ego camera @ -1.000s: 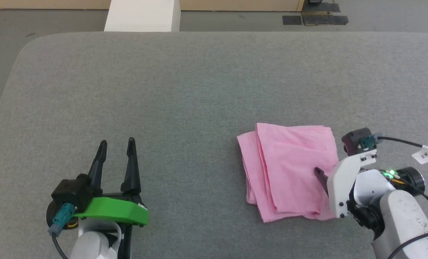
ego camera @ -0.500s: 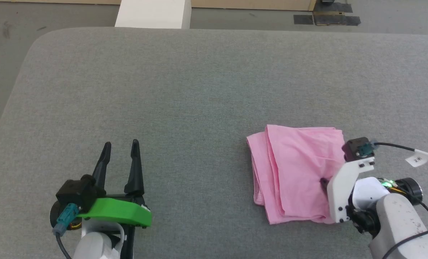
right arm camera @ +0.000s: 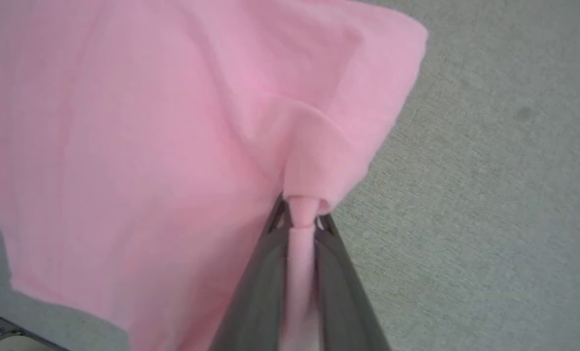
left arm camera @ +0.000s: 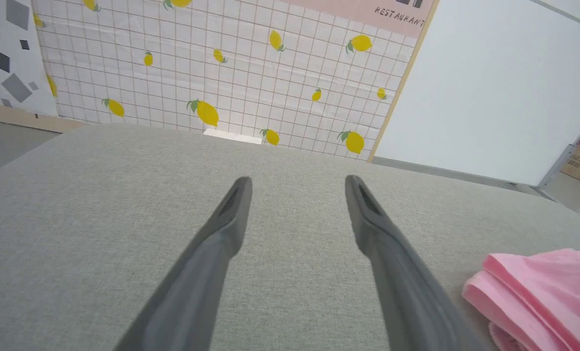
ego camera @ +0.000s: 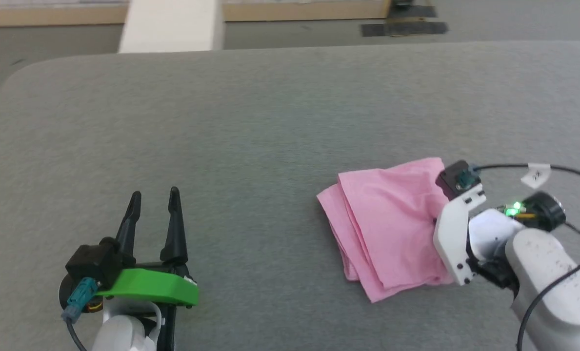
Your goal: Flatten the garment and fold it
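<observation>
The garment (ego camera: 387, 222), a pink cloth folded into a layered stack, lies on the grey padded table (ego camera: 250, 126) at the right. My right gripper (right arm camera: 300, 214) is shut on a pinched ridge of the garment (right arm camera: 172, 122) near its right edge, with cloth squeezed between the two fingers. In the head view the white wrist of that arm covers the fingers. My left gripper (ego camera: 154, 196) is at the lower left, open and holding nothing, far from the cloth. The left wrist view has that gripper (left arm camera: 297, 181) over bare table, with the garment (left arm camera: 543, 287) at its lower right.
Beyond the table's far edge are a white block (ego camera: 170, 24) and dark floor mats (ego camera: 404, 27). A cable with a white tag (ego camera: 538, 173) runs from my right wrist. A lemon-patterned wall (left arm camera: 221, 63) stands behind the table.
My right gripper has closed on the garment's right side and bunched it. The head camera has shifted, so the whole picture moved. The left arm has moved a little.
</observation>
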Tool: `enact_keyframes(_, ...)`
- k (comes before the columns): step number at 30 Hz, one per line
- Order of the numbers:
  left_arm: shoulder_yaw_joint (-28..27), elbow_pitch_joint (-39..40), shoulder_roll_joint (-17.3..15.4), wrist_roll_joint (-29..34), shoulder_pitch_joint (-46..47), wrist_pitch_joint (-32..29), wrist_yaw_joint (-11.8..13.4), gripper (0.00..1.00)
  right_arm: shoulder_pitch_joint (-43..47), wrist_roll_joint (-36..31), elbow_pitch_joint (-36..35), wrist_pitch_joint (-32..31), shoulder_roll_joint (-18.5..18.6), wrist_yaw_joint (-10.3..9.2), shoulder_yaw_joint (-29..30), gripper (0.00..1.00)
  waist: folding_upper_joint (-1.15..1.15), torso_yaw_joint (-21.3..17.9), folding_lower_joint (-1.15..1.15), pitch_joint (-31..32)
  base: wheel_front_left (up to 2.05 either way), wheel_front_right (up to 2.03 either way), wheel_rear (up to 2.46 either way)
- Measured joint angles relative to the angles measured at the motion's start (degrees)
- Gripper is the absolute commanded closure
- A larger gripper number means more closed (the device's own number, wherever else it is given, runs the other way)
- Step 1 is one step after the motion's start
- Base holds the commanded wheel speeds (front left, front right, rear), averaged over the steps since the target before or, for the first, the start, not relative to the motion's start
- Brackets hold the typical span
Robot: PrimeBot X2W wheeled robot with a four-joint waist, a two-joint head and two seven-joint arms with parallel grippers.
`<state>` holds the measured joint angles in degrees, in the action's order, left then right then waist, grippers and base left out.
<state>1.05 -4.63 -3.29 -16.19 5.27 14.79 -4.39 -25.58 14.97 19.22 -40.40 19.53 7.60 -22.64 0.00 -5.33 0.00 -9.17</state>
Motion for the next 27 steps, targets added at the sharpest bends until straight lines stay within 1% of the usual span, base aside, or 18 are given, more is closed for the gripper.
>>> enact_keyframes(3,0.16,0.08,-0.25,0.09,0.14,0.0,-0.02,0.0,-3.33,1.91,1.54,0.55,2.1,0.0,-3.08,1.0,0.0,-3.23,0.0,-0.18,0.0,0.0,0.0)
enact_keyframes(7,0.45,0.55,-0.86,0.44,0.86,-0.08,-0.02,0.0,-7.92,3.74,5.55,2.78,3.1,0.0,-4.89,1.0,0.0,-8.03,0.0,-1.01,0.0,0.0,0.0)
enact_keyframes(11,0.86,2.32,-2.07,1.03,2.87,-1.01,-0.01,0.0,-12.63,4.48,11.47,6.06,3.83,0.0,-5.54,1.0,0.0,-13.26,0.0,-2.64,0.0,0.0,0.0)
enact_keyframes(14,0.99,4.32,-2.8,1.22,4.4,-1.93,0.18,0.0,-15.52,4.68,15.69,8.8,4.94,-0.01,-4.93,1.0,0.0,-15.89,0.0,-4.58,0.0,0.0,0.0)
enact_keyframes(17,1.14,6.67,-3.82,1.93,5.39,-3.45,0.49,0.0,-18.06,4.53,19.44,11.46,6.44,0.0,-3.53,1.0,0.0,-17.61,0.0,-7.08,0.0,0.0,0.0)
enact_keyframes(21,0.77,10.33,-5.38,3.41,5.72,-5.59,1.19,0.0,-21.38,2.91,23.54,14.72,8.53,0.0,-0.68,1.0,0.0,-18.87,0.0,-10.83,0.0,0.0,0.0)
enact_keyframes(27,-0.22,15.36,-7.25,3.92,5.65,-8.28,1.99,0.0,-24.97,0.86,29.55,18.97,11.55,0.0,4.97,1.0,0.0,-18.4,0.0,-16.75,0.0,0.0,0.0)
